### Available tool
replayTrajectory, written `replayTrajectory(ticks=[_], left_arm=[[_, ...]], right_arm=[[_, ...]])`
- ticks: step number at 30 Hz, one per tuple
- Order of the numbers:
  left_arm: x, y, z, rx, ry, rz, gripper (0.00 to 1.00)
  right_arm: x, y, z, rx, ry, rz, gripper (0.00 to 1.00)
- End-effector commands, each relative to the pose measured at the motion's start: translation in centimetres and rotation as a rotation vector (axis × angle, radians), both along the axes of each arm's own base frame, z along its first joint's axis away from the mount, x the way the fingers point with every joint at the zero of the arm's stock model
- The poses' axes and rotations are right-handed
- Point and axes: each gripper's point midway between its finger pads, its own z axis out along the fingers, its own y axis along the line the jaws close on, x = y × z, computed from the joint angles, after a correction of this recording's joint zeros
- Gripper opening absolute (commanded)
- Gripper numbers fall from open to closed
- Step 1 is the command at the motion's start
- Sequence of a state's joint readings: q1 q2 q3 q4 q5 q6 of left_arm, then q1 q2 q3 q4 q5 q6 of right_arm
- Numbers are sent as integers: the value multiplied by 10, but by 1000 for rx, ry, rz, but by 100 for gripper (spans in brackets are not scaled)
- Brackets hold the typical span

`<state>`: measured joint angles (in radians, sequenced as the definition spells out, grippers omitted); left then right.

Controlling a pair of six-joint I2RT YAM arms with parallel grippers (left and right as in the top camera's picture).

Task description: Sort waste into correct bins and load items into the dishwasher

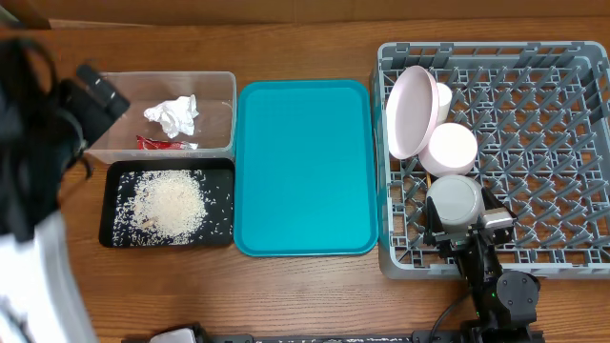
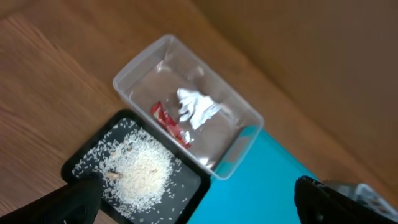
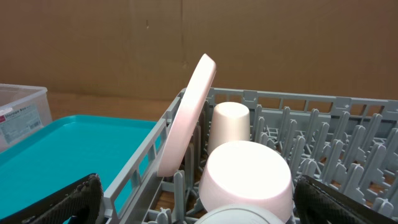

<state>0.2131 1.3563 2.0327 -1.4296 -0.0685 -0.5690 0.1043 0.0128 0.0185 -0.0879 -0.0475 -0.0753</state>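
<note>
teal tray [image 1: 305, 167] — flat on wooden table [image 1: 305, 295] | brown wall [image 3: 249, 43] behind

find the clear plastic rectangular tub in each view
Overhead: clear plastic rectangular tub upper left, above the shallow black rectangular tray.
Left wrist: tub at centre.
Right wrist: tub at far left edge, cropped.
Shared landmark: flat teal tray, beside the tub in all three.

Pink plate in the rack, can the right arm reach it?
Probably yes: the right claw is open above the rack, and the pink plate stands exposed ahead-left; only two upturned vessels sit nearer.
</note>
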Motion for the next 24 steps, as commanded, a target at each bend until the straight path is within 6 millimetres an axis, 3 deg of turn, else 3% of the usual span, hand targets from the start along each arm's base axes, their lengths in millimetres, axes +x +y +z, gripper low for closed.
replayTrajectory(ticks=[1,4,7,13,17,20,24], left_arm=[[-23,-13,22,31,-77,-34,100],[-47,-31,36,40,-143,-92,100],[-71,-44,32,41,-166,-136,100],[-121,-50,-11,31,-141,-142,100],[-148,-51,-51,4,-120,-121,100],[-156,-50,-74,0,-148,-104,100],[-152,-50,-98,-21,-238,-81,100]], right_arm=[[0,-1,-1,-3,-6,-6,100],[0,-1,-1,-3,-6,-6,100],[0,-1,-1,-3,-6,-6,100],[0,-1,-1,-2,-6,-6,100],[0,-1,-1,-2,-6,-6,100],[0,-1,-1,-2,-6,-6,100],[0,-1,-1,-3,-6,-6,100]])
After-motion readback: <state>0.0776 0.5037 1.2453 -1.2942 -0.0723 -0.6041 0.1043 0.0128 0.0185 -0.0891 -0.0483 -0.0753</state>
